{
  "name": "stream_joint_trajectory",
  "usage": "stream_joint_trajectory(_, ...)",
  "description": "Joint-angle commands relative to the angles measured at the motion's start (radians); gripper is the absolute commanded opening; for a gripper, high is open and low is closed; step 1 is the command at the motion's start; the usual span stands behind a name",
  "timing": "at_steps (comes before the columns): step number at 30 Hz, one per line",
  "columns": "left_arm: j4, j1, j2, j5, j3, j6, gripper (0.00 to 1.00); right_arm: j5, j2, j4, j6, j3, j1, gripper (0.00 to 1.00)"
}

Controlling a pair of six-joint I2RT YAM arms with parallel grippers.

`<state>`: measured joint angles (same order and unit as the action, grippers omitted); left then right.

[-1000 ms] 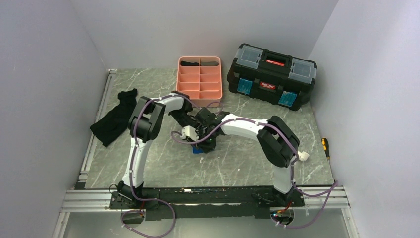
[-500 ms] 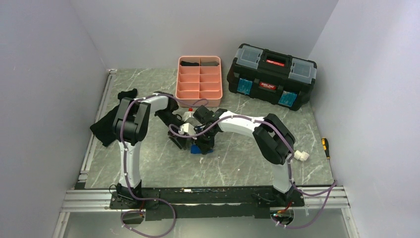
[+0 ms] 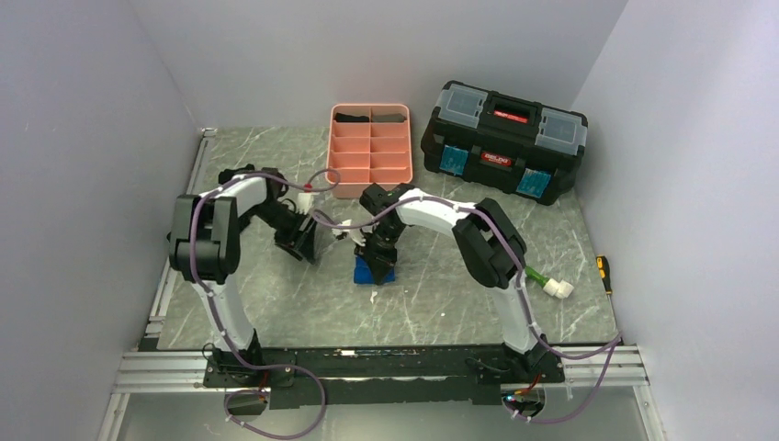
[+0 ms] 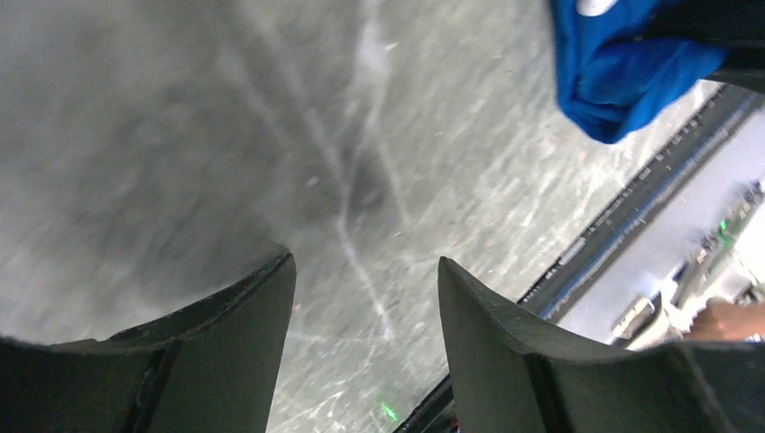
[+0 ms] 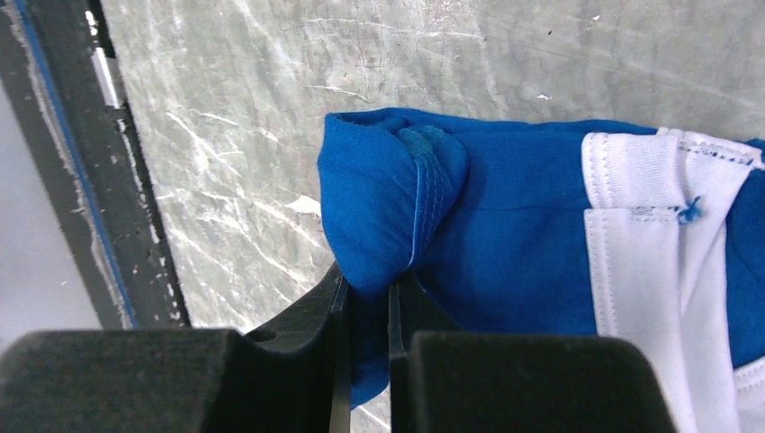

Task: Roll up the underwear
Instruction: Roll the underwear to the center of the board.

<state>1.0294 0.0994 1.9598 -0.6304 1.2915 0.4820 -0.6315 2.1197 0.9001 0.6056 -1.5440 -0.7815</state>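
The right arm (image 3: 432, 213) stretches forward from its base and bends down at mid-table. Its jaws are pinched tight on a fold of the underwear (image 5: 505, 234), which lies bunched on the table (image 3: 441, 294) beneath them. The left arm (image 3: 230, 197) is folded out leftward, its jaws spread apart above the table, near the garment.

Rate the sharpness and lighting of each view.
Top external: evenly lit, sharp, no glare. Left wrist: table smeared by blur, underwear soft at the corner. Right wrist: crisp, stitching on the underwear legible, right tool dark in the foreground.
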Motion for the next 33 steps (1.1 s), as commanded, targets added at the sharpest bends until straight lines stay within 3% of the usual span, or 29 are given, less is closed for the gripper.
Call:
stream_joint_trajectory(1, -0.148, -0.070, -0.118, 0.092, -0.076, -0.077, 0.65, -0.089, 0.127, 0.238, 0.097, -0.095, 0.032, 0.00)
stream_joint_trajectory(10, -0.293, -0.228, -0.387, 0.144, -0.243, -0.091, 0.65, -0.213, 0.345, 0.493, 0.234, -0.393, 0.115, 0.00)
stream_joint_trajectory(19, -0.295, -0.210, -0.741, 0.023, -0.400, 0.084, 0.62, -0.234, 0.481, 0.587, 0.285, -0.540, 0.125, 0.00)
stream_joint_trajectory(23, -0.291, -0.115, -0.883, 0.030, -0.439, 0.137, 0.61, -0.238, 0.500, 0.581, 0.287, -0.541, 0.127, 0.00)
stream_joint_trajectory(27, -0.317, 0.068, -0.978, 0.115, -0.453, 0.139, 0.62, -0.240, 0.508, 0.576, 0.286, -0.543, 0.129, 0.00)
stream_joint_trajectory(33, -0.353, 0.284, -0.974, 0.189, -0.394, 0.105, 0.64, -0.246, 0.509, 0.568, 0.284, -0.538, 0.131, 0.00)
